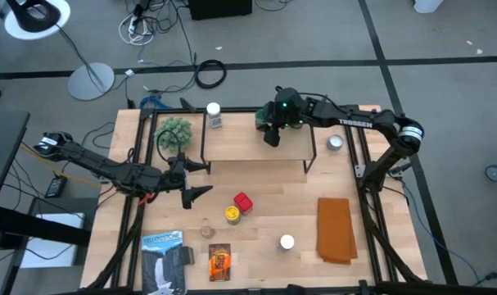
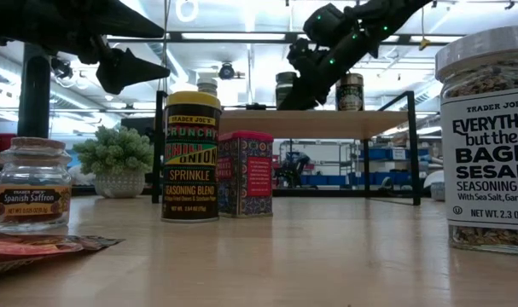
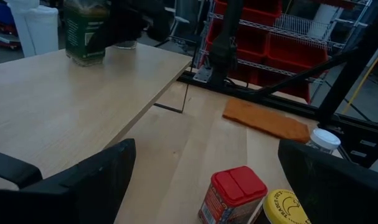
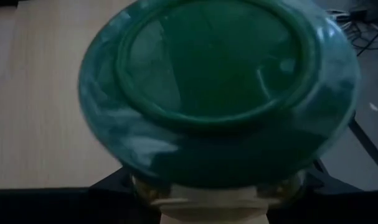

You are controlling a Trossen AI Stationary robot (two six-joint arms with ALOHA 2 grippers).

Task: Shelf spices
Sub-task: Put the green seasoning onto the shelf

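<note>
The shelf point(image 1: 248, 147) stands at the table's far middle. A white-lidded jar point(image 1: 213, 115) stands on its far left corner. My right gripper point(image 1: 271, 135) is over the shelf's right half, opening around a green-lidded jar point(image 4: 217, 81). Lower on the table stand a red box point(image 1: 243, 201), a yellow-lidded jar point(image 1: 232, 214), a small tan-lidded jar point(image 1: 207, 232) and a white-lidded jar point(image 1: 286, 242). An orange-brown packet point(image 1: 219, 260) lies at the near edge. My left gripper point(image 1: 201, 179) hangs open left of the red box, holding nothing. My right gripper has the green-lidded jar's body just under the lid point(image 4: 145, 186) between its two fingers point(image 4: 114, 186). The fingers slant down from the table's right side. The jar point(image 3: 86, 31) stays upright over the shelf board; its base touches the board.
A small potted plant point(image 1: 174, 131) stands left of the shelf. A silver-topped jar point(image 1: 336, 143) shows beside the shelf's right end. A folded orange-brown cloth point(image 1: 336, 229) lies at the right, and a blue-and-white flat package point(image 1: 164, 260) at the near left.
</note>
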